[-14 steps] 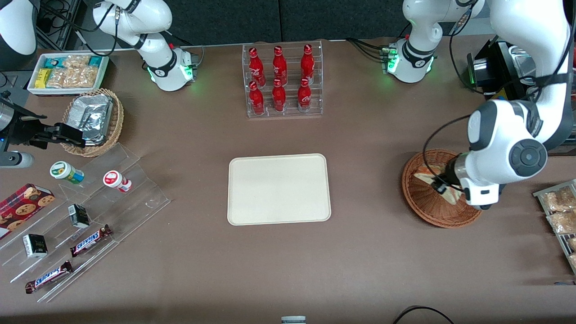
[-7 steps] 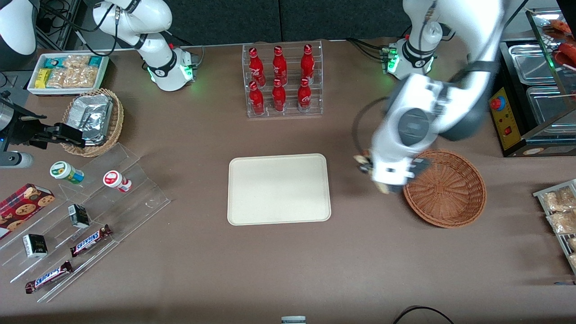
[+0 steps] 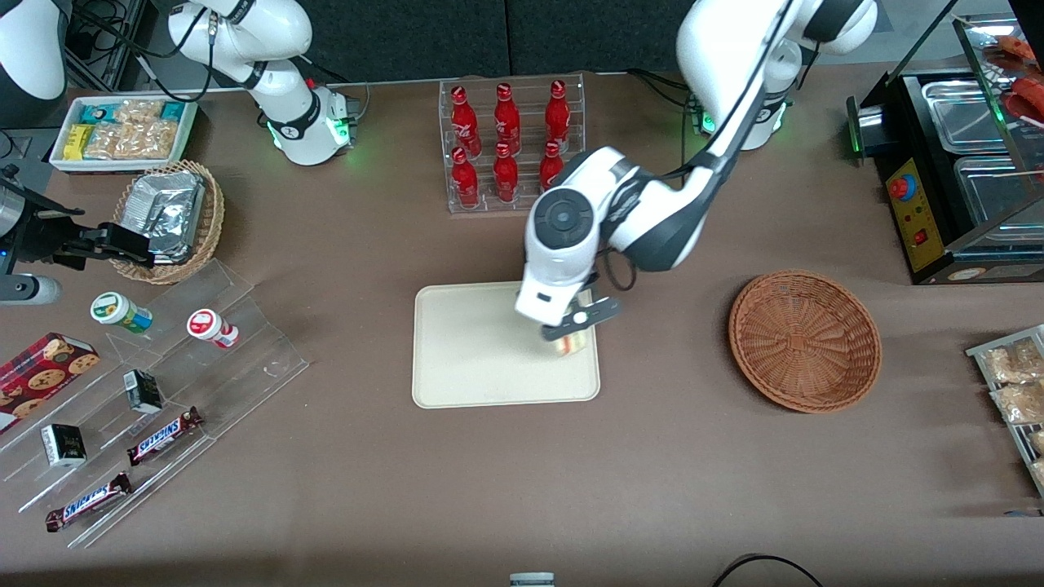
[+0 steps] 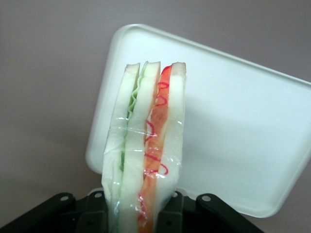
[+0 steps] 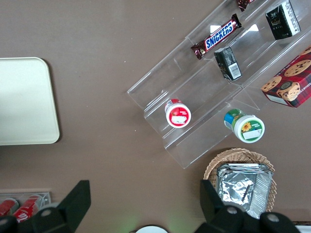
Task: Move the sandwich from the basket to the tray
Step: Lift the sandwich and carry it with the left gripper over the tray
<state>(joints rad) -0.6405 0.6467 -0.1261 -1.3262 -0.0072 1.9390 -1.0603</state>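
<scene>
Front view shows the left arm's end effector (image 3: 573, 326) hanging over the flat cream-white rectangular tray (image 3: 481, 359), above the tray's edge that faces the round reddish-brown wicker basket (image 3: 805, 340). It grasps the small triangular sandwich wedge in clear wrap (image 3: 571, 342), of which only a small pale part shows under the black fingers. The tray lies near the middle of the table (image 3: 669, 489), and the basket stands on the table toward the working arm's end, well apart from the tray, with nothing visible in it.

Left wrist view shows the same grasp from close by. The sandwich (image 4: 146, 150) stands upright between the two black fingers (image 4: 170, 213), which press on its bread sides. Its layers are clear: white bread, pale green filling in one gap and orange-red filling in the other, all under shiny wrap. The tray (image 4: 233, 121) lies below it, and the sandwich is in the air, not touching the tray surface as far as I can tell.

A clear acrylic rack of red bottles (image 3: 511, 147) stands farther from the front camera than the tray, near the table's edge at the robot bases.
</scene>
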